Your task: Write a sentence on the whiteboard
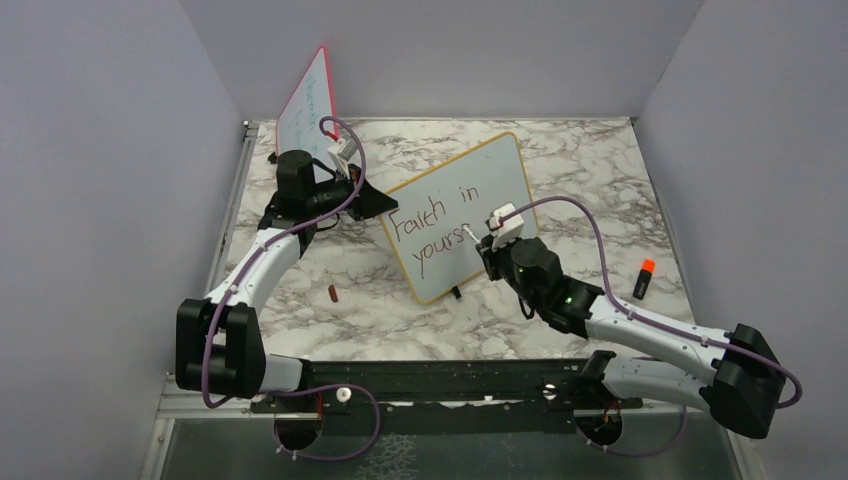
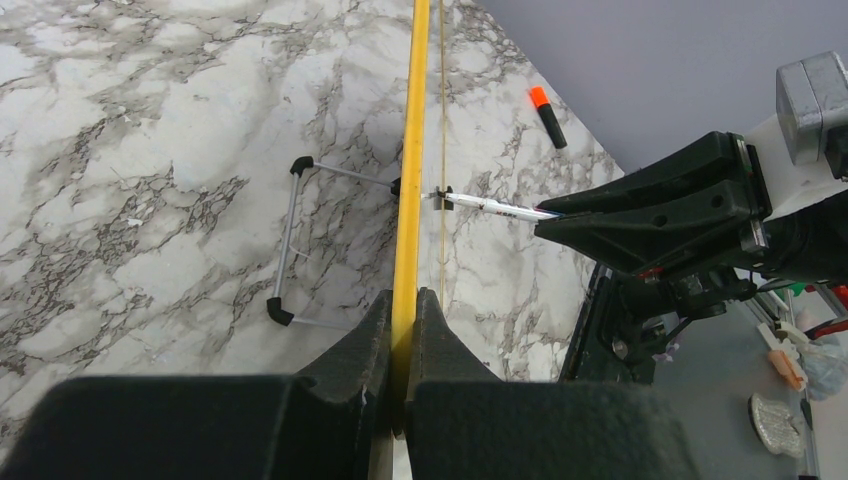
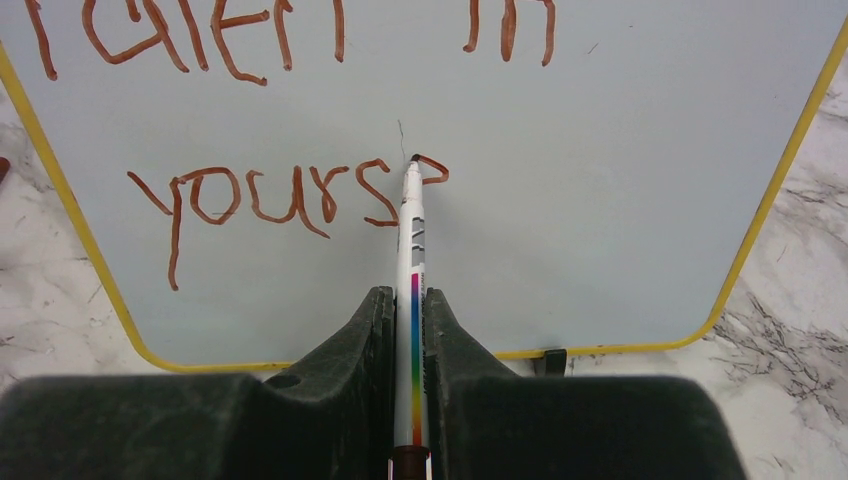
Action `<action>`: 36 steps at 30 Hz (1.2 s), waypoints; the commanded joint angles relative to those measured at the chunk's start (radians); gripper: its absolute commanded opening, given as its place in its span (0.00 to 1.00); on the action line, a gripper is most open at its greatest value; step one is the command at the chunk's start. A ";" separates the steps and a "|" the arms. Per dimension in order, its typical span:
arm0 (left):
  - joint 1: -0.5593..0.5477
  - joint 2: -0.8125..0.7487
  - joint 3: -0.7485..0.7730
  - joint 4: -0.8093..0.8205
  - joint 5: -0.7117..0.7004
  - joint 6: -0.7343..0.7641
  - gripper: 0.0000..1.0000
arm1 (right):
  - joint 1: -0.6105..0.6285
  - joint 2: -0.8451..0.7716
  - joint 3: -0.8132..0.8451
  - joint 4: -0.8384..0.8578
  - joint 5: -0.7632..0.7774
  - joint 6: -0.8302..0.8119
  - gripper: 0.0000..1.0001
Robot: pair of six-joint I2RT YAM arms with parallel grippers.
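Near edge, left of centre: a small dark red piece [image 1: 333,292] lies loose on the marble table [image 1: 620,190]; can't tell what it is. Right arm reaches in from the near-right corner. The right gripper [image 3: 412,300] is clenched on a white marker [image 3: 412,225], with the barrel running straight up between the fingers and the tip touching the board. The whiteboard [image 1: 490,180] stands about mid-table, propped upright and leaning back, turned so its face points to the near-right corner. It has a yellow frame, with one black foot [image 3: 548,358] visible at the bottom edge. The sentence [image 3: 250,195] is in dark red: "Faith in" on the top line and "yours" below, plus a short hooked stroke right at the marker tip. The left gripper [image 2: 405,300] is on the board's left edge, jaws pinched tight on the yellow frame, seen edge-on from the left wrist. Behind the board, a wire stand [image 2: 285,245] with black end caps rests on the table. Toward the right edge, well apart from the board, lies an orange-capped pen [image 1: 643,279]. In the far-left corner a red-framed board [image 1: 305,100] stands tilted, with faint writing that is too pale to read.
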 commanded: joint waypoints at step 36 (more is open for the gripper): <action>-0.019 0.033 -0.012 -0.102 -0.048 0.065 0.00 | -0.004 -0.039 -0.013 -0.080 0.110 0.054 0.01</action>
